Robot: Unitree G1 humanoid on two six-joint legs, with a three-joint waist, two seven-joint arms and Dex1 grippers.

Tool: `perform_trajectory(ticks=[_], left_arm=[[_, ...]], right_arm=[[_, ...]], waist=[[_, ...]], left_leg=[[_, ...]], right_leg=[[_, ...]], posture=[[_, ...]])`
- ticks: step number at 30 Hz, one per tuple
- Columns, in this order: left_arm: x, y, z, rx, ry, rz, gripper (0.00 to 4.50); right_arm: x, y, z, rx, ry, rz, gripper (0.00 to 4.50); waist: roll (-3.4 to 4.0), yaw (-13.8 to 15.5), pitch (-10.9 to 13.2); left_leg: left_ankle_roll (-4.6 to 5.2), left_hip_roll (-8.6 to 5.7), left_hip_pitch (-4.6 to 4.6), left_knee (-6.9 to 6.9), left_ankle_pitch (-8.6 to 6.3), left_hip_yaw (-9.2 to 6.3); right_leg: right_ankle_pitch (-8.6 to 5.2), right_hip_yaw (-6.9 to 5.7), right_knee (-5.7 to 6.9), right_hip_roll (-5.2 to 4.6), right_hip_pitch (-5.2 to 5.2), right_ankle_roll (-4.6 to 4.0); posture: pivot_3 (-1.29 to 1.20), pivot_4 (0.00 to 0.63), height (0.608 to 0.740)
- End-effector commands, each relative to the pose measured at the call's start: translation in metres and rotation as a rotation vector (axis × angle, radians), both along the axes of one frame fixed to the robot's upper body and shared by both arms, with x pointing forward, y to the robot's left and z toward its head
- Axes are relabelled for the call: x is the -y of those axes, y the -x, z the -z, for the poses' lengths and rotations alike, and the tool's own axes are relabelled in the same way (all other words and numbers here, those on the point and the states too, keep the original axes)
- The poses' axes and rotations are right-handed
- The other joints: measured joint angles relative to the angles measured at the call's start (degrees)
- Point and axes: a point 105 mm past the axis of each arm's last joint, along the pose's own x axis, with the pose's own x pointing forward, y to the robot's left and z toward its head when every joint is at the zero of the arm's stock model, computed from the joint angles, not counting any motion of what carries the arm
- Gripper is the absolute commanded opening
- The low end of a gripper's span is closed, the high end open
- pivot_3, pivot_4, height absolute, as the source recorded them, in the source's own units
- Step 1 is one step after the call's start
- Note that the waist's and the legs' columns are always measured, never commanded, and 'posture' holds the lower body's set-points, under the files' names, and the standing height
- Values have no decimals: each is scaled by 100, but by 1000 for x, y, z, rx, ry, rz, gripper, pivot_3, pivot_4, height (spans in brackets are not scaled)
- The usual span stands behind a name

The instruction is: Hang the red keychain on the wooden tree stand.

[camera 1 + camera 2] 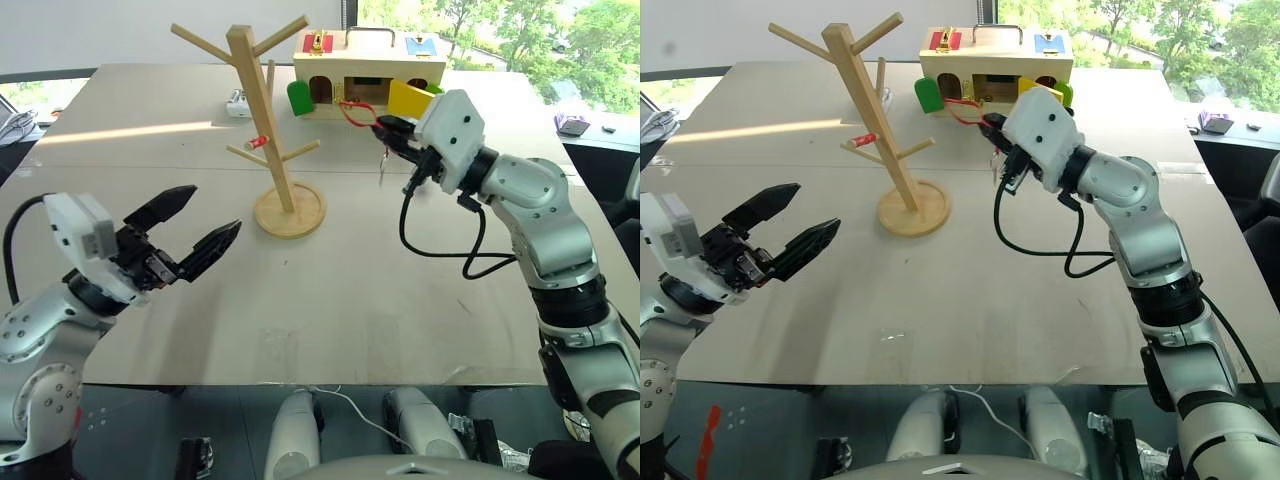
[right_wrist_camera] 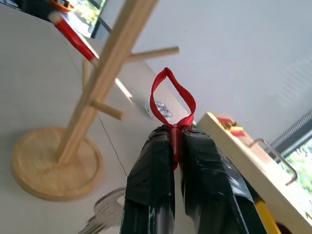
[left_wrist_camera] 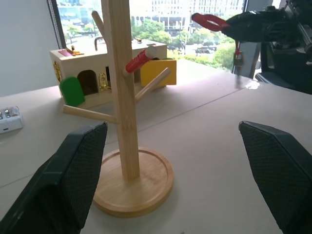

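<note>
I have the red keychain pinched in my right gripper, both fingers clamped tight on the base of the strap so the teardrop loop stands free past the tips and the small silver key dangles below. It is up off the table, to the right of the wooden tree stand and in front of the wooden box with the coloured doors. My left gripper hangs wide open and empty, low on the near left, well apart from the stand's round base. The step now, as I judge it, is to carry the loop across to a peg. 1 lower peg already carries a small red piece, so I pick a bare branch on my side. To do it well I keep the loop's opening facing the peg tip, come in above the tip, thread it over, then let it slide down toward the post before I release. The risk is nudging the post and tipping the stand, so I go slowly; the swinging key could snag a lower branch.
</note>
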Motion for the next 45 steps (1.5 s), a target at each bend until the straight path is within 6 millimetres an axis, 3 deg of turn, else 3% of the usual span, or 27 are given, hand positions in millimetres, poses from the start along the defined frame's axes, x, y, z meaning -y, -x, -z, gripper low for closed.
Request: perform_trajectory(ticks=[1,6,11,21,30,45], left_arm=[[1,6,-7,8,-8,31,4500],[-1,3,-9,-8,5,37,4500],[-2,0,-6,-22,-33,28,4500],[-9,-3,-26,124,-2,-53,4500],[-6,-3,-17,123,33,-63,4500],[-7,-4,-12,112,31,-66,4500]], right_arm=[[-18,15,-18,124,7,-73,90],[-35,26,-21,192,-38,-159,90],[-52,26,-12,193,-49,-211,90],[-73,20,1,122,-39,-271,90],[-96,19,14,85,5,-324,90],[-96,2,-1,166,-99,-230,90]], waist=[[0,-1,0],[0,1,0],[0,-6,0],[0,-3,0],[-1,-2,0],[-1,-5,-1]], left_leg=[[0,0,-1,0,0,-3],[-1,0,-8,1,1,-8],[-4,0,-11,4,2,-9],[-7,1,-28,12,4,-16],[-8,1,-30,15,5,-21],[-8,1,-32,17,5,-23]], right_leg=[[0,-2,1,1,-1,0],[0,-7,1,1,-6,-1],[1,-9,3,1,-9,-1],[1,-17,9,1,-20,-2],[2,-22,11,1,-20,-2],[2,-24,12,0,-19,-2]], posture=[[0,150,735],[0,150,735],[0,150,735],[0,150,735],[0,150,735],[0,150,735]])
